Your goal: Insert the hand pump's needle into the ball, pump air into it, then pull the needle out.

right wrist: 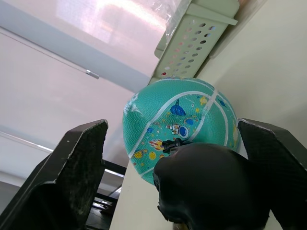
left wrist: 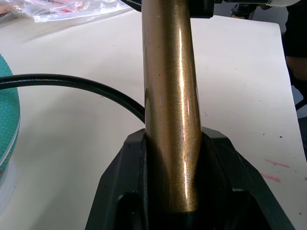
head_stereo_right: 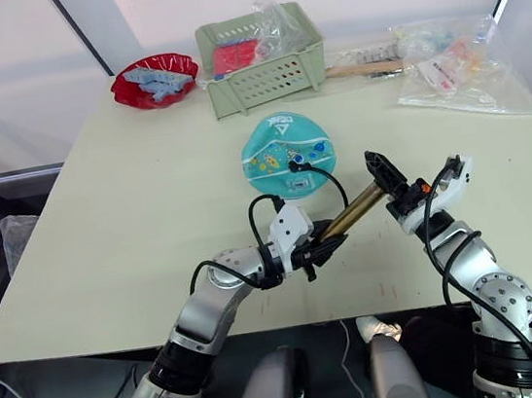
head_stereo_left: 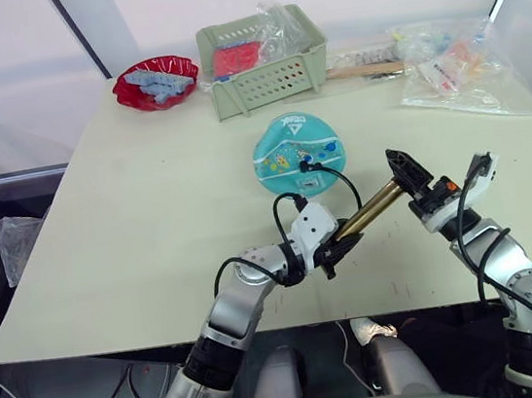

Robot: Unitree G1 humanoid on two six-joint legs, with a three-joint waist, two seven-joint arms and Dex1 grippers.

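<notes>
My left gripper (head_stereo_left: 330, 249) is clamped tight on the low end of the hand pump (head_stereo_left: 370, 209), its 2 fingers (left wrist: 120, 191) hugging the gold tube. My right gripper (head_stereo_left: 411, 180) sits at the pump's black T-handle (right wrist: 206, 187) with its fingers apart on either side. The teal ball (head_stereo_left: 297, 156) lies flat on the table (head_stereo_left: 132, 226), just past both grippers. The thin black hose (head_stereo_left: 340, 177) loops from the pump to the needle (head_stereo_left: 307, 165) on the ball.

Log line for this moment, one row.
left gripper: shut on pump barrel | right gripper: open around handle | needle fitting: at ball | ball: on table
</notes>
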